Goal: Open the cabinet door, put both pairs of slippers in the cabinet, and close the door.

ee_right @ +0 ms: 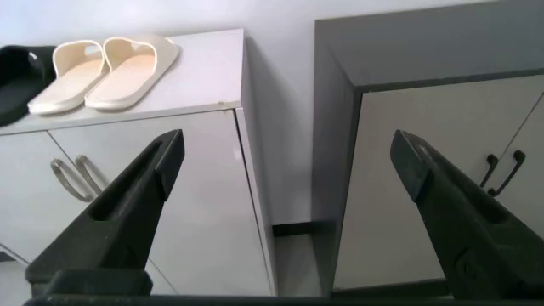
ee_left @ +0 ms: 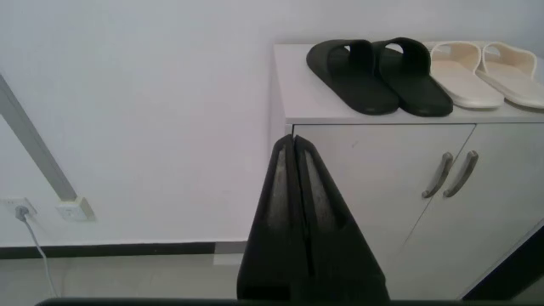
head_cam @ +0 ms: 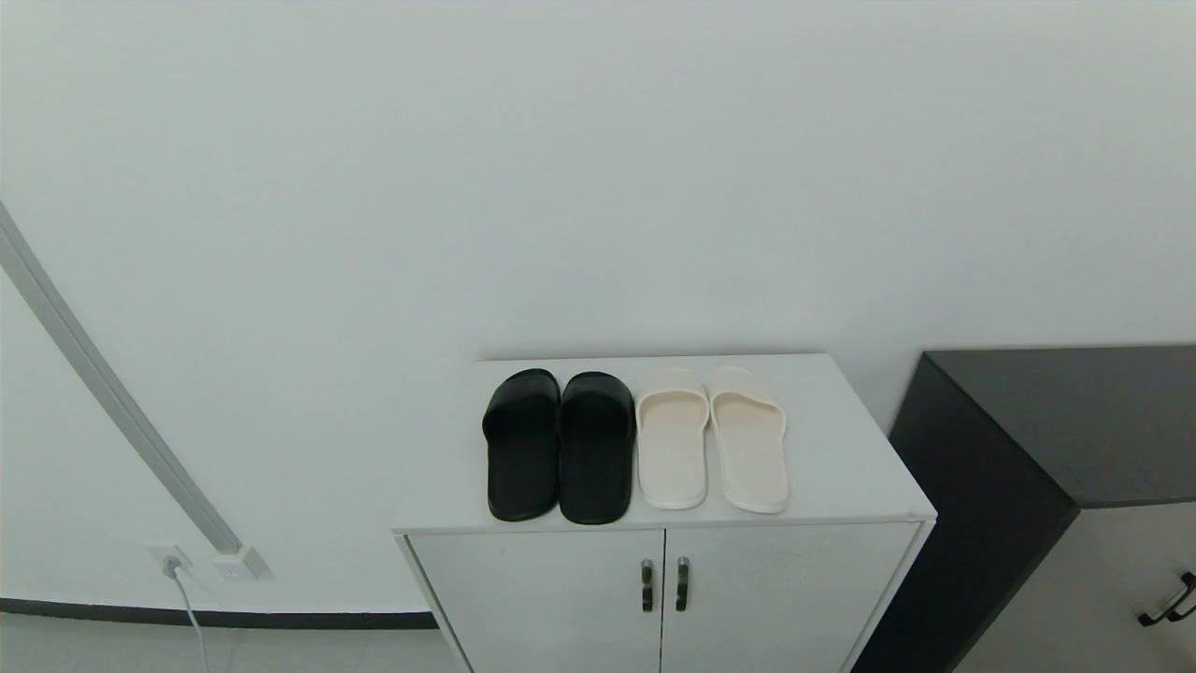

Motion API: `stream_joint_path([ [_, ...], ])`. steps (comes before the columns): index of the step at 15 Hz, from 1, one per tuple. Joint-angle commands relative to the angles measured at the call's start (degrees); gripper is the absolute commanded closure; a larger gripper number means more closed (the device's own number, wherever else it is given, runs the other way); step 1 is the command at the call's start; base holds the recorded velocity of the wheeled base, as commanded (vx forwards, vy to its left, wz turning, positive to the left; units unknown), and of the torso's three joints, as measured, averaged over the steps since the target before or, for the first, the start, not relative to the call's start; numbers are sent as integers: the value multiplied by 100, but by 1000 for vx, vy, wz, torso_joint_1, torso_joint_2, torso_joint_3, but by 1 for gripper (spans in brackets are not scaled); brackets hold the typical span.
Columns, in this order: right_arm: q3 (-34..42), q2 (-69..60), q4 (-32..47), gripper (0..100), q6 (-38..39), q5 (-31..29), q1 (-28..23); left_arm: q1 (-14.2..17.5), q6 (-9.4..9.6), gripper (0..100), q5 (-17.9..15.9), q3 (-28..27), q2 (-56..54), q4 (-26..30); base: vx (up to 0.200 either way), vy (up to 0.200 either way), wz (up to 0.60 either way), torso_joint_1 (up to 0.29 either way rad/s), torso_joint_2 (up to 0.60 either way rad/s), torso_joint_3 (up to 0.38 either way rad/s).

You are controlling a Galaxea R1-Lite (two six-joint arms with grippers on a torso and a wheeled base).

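Beyond clamped-together, empty left hand (ee_left: 294, 140), atop closed white cabinet (ee_left: 365, 174): black rubber slippers (ee_left: 382, 76) beside cream rubber slippers (ee_left: 467, 81); right hand (ee_right: 287, 143) spread wide, empty.

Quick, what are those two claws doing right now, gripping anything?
Left gripper: shut, holding nothing.
Right gripper: open wide, holding nothing.

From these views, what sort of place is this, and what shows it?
Probably an indoor entryway or storage corner: black slippers and cream slippers atop a white cabinet, a dark cabinet beside it.
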Motion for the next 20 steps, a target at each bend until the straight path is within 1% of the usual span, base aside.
stream_joint_path([
  [1,5,-2,10,0,-145,-2,1,2,-8,100,1,1,7,0,0,0,0,0,0,0],
  [6,-21,33,1,0,-163,-19,1,2,0,100,10,1,7,0,0,0,0,0,0,0],
  [7,-707,375,-43,0,277,-2,10,2,0,100,1,1,7,0,0,0,0,0,0,0],
  [8,-1674,833,115,0,813,69,36,2,0,100,10,1,7,0,0,0,0,0,0,0],
  [9,-2280,1632,572,0,822,367,150,2,0,100,10,1,7,0,0,0,0,0,0,0],
  [10,-2263,2168,827,0,593,693,159,2,0,100,1,1,7,0,0,0,0,0,0,0],
  [11,-2140,2775,748,0,435,1079,186,2,0,100,1,1,7,0,0,0,0,0,0,0],
  [12,-2131,3206,546,0,497,1273,203,2,0,100,1,1,7,0,0,0,0,0,0,0],
  [13,-2104,3838,54,0,602,1449,396,2,0,100,1,1,7,0,0,0,0,0,0,0],
  [14,-2113,4181,-192,0,611,1440,660,2,0,100,19,1,7,0,0,0,0,0,0,0],
  [15,-2157,4805,-667,0,716,1282,1240,2,0,100,27,1,7,0,0,0,0,0,0,0],
  [18,-2298,6176,-2012,0,1217,121,2708,2,0,100,27,10,7,0,0,0,0,0,0,0],
  [19,-2421,6607,-2346,0,1375,-257,3104,2,0,100,27,10,7,0,0,0,0,0,0,0],
  [20,-2614,6967,-2521,0,1402,-485,3332,2,0,100,19,1,7,0,0,0,0,0,0,0],
])
